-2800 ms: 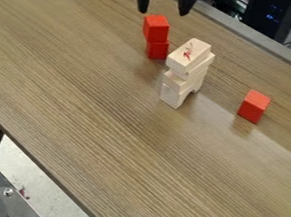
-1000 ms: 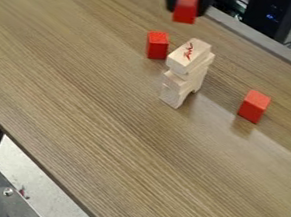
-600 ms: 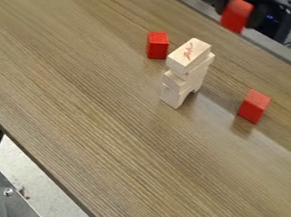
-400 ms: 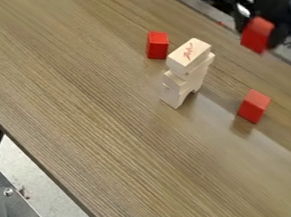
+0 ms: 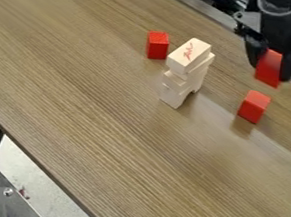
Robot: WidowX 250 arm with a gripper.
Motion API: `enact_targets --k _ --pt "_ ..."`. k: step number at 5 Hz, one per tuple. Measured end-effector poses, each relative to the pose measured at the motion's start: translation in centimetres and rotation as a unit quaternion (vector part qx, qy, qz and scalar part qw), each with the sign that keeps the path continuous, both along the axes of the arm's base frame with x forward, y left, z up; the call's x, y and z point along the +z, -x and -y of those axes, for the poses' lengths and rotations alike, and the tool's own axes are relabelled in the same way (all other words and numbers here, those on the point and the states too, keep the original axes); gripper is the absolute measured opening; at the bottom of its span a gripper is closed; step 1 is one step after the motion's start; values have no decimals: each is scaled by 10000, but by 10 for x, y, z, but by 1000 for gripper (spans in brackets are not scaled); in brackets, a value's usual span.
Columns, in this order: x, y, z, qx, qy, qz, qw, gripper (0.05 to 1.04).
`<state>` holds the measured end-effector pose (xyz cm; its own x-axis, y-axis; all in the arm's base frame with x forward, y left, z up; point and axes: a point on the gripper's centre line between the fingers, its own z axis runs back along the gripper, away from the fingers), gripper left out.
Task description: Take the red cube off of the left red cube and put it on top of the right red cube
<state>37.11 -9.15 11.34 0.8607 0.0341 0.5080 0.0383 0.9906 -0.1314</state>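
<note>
Camera view: the gripper (image 5: 269,69) has its jaws closed on the red cube (image 5: 269,68), above the right red cube (image 5: 253,106)

I judge that the placing step is in hand; the next move should align the held cube over the right one, lower it gently and then release, while the left red cube (image 5: 157,45) is well apart

Red cube (image 5: 253,106), brown streaky-grained table (image 5: 123,143)

On the table (image 5: 105,125), the block stack (image 5: 187,73) stands between left cube (image 5: 158,45) and right cube (image 5: 253,106); upper right, the tool (image 5: 269,73) holds another cube (image 5: 268,67).
</note>
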Motion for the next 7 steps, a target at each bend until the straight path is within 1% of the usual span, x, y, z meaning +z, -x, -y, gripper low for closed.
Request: enact_targets --k 1,2,4,5,6,7 --pt "-11 -4 0 133 -112 -87 9998 581" --pt "-23 -7 0 356 -170 -179 9991 582" --pt "-25 -10 3 931 -37 -356 9950 582" --pt "-31 -11 2 989 -71 -432 9941 582" --pt "-34 -14 2 986 -117 -452 9940 582" --pt "-41 -18 -1 973 -267 -438 9939 582"
